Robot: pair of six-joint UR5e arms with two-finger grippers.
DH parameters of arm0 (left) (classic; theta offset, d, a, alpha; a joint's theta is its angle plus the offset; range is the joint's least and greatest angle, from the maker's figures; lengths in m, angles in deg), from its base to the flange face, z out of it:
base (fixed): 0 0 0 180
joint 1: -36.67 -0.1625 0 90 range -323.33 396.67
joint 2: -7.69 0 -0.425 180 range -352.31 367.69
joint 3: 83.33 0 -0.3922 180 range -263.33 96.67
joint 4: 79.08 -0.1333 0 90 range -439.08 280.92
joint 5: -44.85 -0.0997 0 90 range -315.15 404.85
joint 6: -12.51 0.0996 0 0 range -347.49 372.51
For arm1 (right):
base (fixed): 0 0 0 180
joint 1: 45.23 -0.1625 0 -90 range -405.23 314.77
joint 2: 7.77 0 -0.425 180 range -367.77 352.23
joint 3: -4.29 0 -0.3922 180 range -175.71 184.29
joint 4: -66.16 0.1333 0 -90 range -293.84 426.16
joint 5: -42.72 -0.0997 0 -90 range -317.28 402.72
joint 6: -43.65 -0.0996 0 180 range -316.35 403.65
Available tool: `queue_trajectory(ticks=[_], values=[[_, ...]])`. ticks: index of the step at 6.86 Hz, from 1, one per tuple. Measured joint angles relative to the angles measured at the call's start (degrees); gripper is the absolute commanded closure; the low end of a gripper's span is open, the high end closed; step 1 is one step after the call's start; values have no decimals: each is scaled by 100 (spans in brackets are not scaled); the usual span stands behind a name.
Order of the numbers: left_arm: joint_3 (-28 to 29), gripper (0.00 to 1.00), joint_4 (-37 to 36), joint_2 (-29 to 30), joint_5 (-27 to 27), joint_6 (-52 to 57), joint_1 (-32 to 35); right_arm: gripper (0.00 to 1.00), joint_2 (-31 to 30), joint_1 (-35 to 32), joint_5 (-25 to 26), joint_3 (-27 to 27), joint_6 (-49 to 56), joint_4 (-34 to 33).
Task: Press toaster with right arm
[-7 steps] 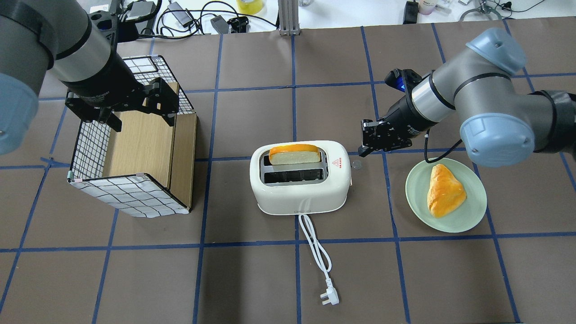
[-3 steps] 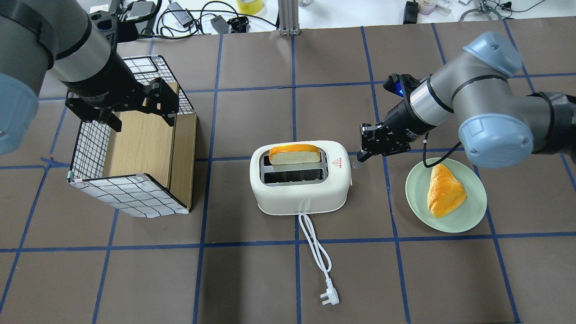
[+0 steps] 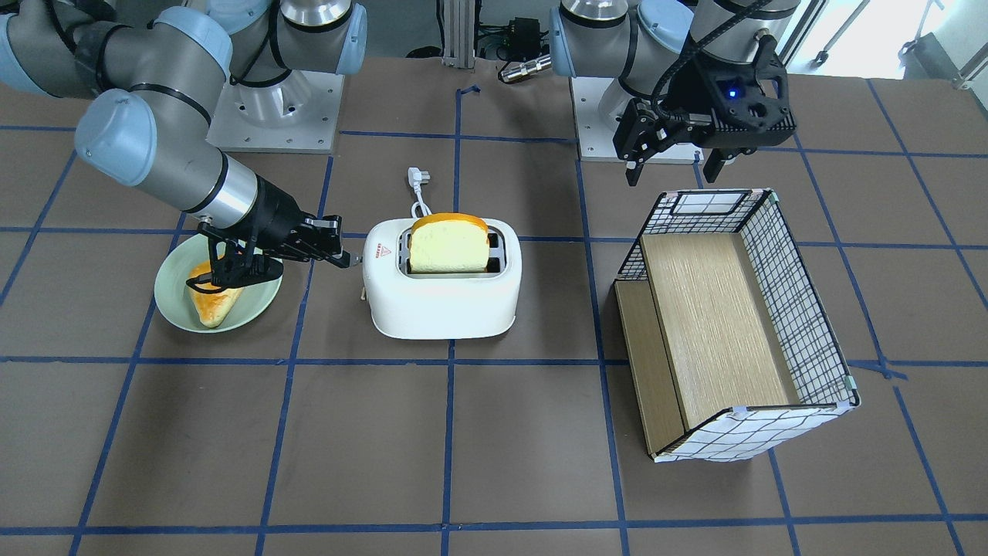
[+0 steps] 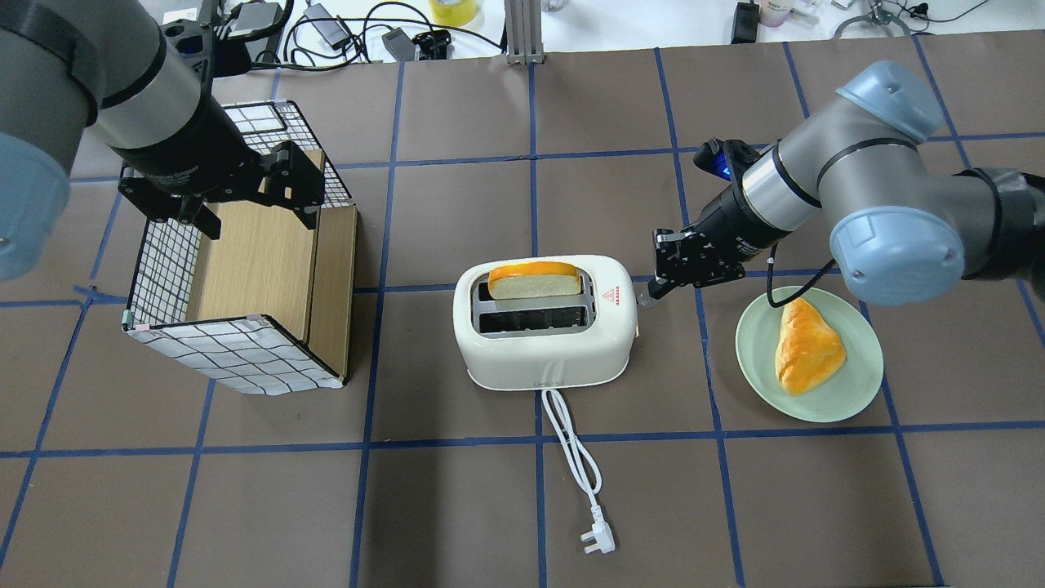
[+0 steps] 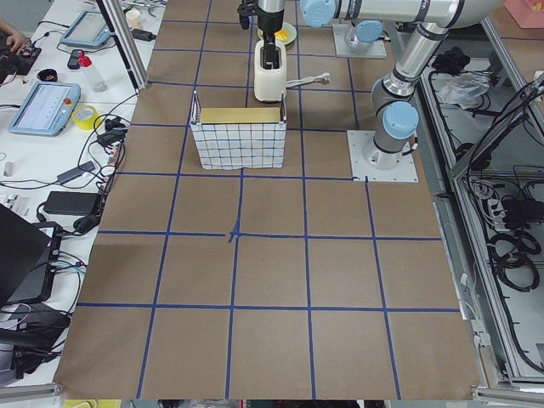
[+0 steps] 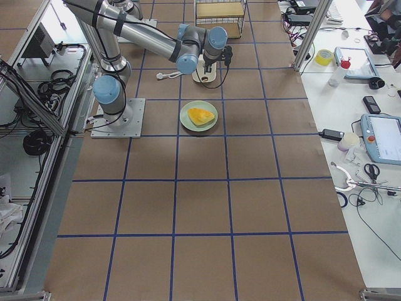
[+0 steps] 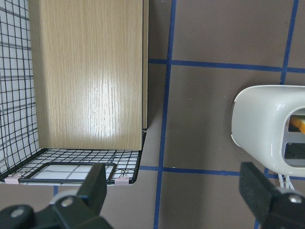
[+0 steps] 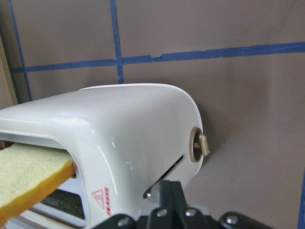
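Overhead exterior — toaster [image 4: 545, 343] long axis left-right, right claw [image 4: 651, 293] at end.

The toaster [image 4: 543, 347], white and rounded with two slots and a red triangle on top, stands upright near the middle of the bench. A slice of bread [image 4: 535, 282] stands in its slot farther from the robot, and its cord [image 4: 571, 449] trails toward the robot's edge. The right arm [image 4: 849, 155], silver-grey with pale blue caps, slants down from the bench's right edge, and the right gripper [image 4: 655, 288], fingers together, is at the lever slot on the toaster's right end.
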Motion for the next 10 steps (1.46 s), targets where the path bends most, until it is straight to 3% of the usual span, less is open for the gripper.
queue_trajectory(ticks=[10], values=[[0, 0, 0, 0, 0, 0, 0, 100, 286, 0, 17, -96, 172, -113]])
